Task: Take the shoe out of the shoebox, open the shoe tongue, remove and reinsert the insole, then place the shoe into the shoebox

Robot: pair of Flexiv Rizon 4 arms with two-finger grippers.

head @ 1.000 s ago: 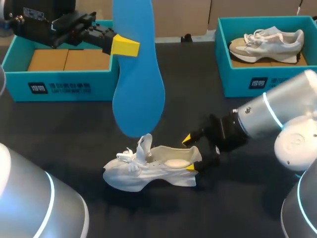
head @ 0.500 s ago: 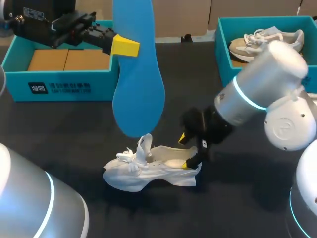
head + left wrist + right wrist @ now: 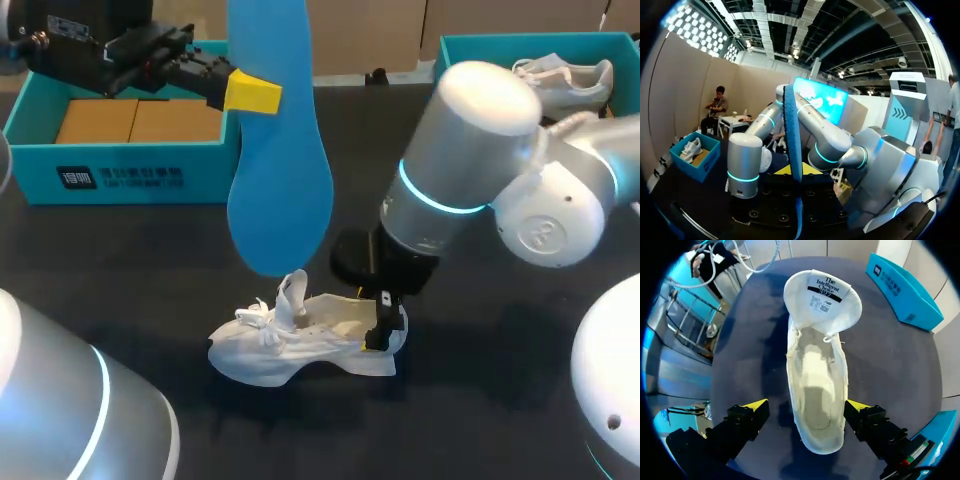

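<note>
A white shoe (image 3: 300,342) lies on its sole on the black table, toe to the left, tongue (image 3: 822,295) folded up and open. Its inside (image 3: 817,390) shows bare. High above it hangs a blue insole (image 3: 280,150), toe end down, with my left gripper (image 3: 250,92) shut on its upper part. In the left wrist view the insole (image 3: 792,135) stands edge-on ahead of the gripper. My right gripper (image 3: 385,320) points down over the shoe's heel, open. Its yellow fingertips (image 3: 756,405) stand on either side of the heel (image 3: 820,440) without touching it.
A teal shoebox (image 3: 120,170) with cardboard inside stands at the back left. A second teal box (image 3: 490,165) at the back right holds a beige and grey shoe (image 3: 570,80). My right arm's bulky elbow (image 3: 470,150) hangs over the table's middle right.
My right arm has swung up and over, turning its gripper from beside the heel to pointing down across it. The left arm and the insole have not moved.
</note>
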